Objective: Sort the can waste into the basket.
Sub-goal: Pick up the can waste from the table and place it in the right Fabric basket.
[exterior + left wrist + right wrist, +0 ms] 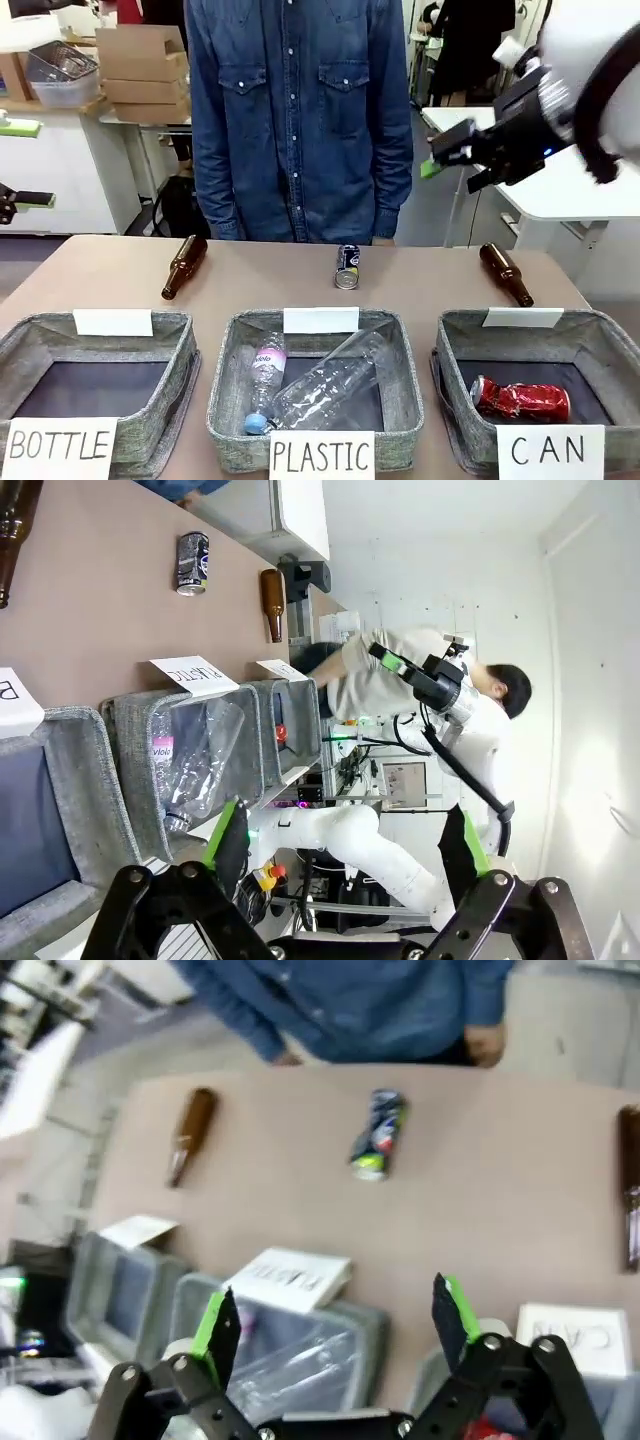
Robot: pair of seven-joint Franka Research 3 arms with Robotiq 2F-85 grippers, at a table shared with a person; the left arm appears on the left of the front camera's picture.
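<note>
The black can (347, 267) sits alone near the middle of the surface's far edge, just in front of the person. Whether it stands or lies end-on toward you is hard to tell. The crushed red can (520, 399) already lies in the CAN basket (462, 325) at the near right corner.

Your right end effector (445, 155) hangs high over the far right side, released and empty. The left end effector (345, 825) is also spread open and carrying nothing.

The main risk is probably the approach. If the can is on its side, one finger touching first could roll it toward the far edge or the person. Squeeze off-centre and thin metal may pop out of the pads.

A brown bottle (505, 272) lies between the can and the far right corner. A low sweep could knock it.

On the carry, release too early and the can lands in the PLASTIC basket (225, 370) next door, or catches a fabric rim.
</note>
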